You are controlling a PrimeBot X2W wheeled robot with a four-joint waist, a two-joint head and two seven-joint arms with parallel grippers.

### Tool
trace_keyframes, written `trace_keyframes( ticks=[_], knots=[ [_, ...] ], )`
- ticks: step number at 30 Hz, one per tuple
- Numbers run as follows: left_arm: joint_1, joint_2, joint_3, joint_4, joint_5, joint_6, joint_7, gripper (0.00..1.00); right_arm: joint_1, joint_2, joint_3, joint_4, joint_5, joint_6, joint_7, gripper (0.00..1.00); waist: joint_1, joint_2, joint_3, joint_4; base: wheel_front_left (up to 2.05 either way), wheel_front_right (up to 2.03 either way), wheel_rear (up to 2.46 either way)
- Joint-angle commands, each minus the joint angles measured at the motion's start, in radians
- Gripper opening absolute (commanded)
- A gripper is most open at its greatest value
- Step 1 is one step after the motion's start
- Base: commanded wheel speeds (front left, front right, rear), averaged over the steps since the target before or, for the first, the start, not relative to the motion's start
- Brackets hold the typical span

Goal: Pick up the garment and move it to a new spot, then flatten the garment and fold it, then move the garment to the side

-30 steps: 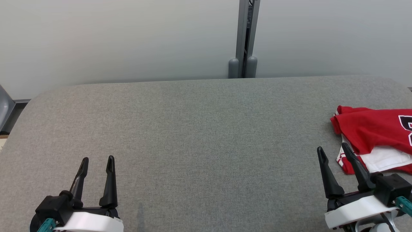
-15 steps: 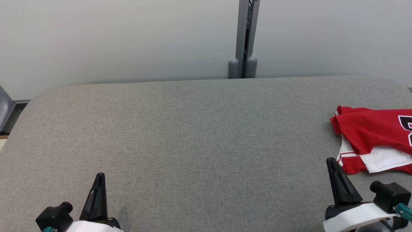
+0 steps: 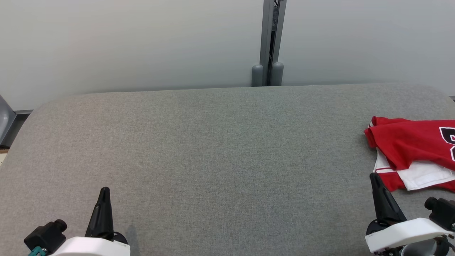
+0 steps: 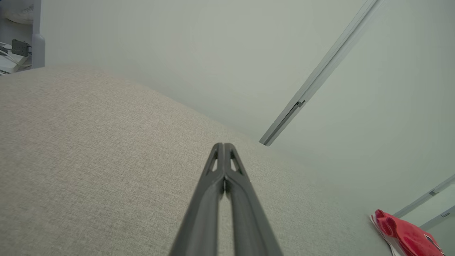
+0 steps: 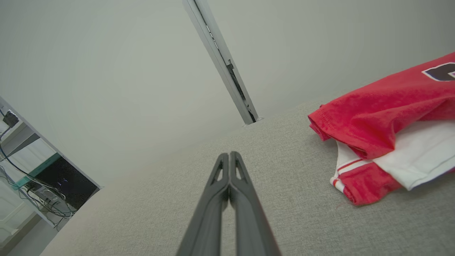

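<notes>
The left hand (image 3: 104, 190), at the lower left of the head view, is clenched, its two long dark fingers pressed into one tapering point and grasping nothing. The right hand (image 3: 374, 176), at the lower right, is clenched and empty too. In the right wrist view a strip of grey cloth separates its tip from the garment (image 3: 408, 142). The garment is a red knit jersey with white panels, thin red stripes and a dark outlined mark, possibly a numeral. It lies rumpled and doubled over itself at the right edge of the frame, which cuts it off. Between the hands stretches the tabletop (image 3: 220, 142), covered in coarse grey woven fabric, its far corners rounded. Behind it, at upper centre, a grey metal post (image 3: 269, 35) divides smooth, pale wall panels. Cables (image 5: 21, 192) trail at the lower left of the right wrist view.
</notes>
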Motion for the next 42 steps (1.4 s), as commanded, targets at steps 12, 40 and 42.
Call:
trace_keyframes(
  ticks=[12, 40, 42],
  knots=[
    [-0.054, 0.009, 0.016, -0.012, -0.189, -0.001, 0.05, 0.0, -0.039, 0.005, -0.039, -0.004, 0.187, 0.0, 0.05, 0.0, 0.0, -0.0001, 0.001, -0.001, 0.0, 0.0, 0.0],
    [-0.091, 0.011, 0.035, -0.007, -0.524, -0.001, 0.144, 0.0, -0.055, 0.03, -0.105, 0.008, 0.514, 0.0, 0.142, 0.0, 0.0, -0.0001, 0.004, -0.004, 0.0, 0.0, 0.0],
    [-0.093, 0.011, 0.036, -0.007, -0.544, -0.001, 0.15, 0.0, -0.056, 0.032, -0.109, 0.008, 0.533, 0.0, 0.147, 0.0, 0.0, -0.0001, 0.004, -0.004, 0.0, 0.0, 0.0]
  ],
)
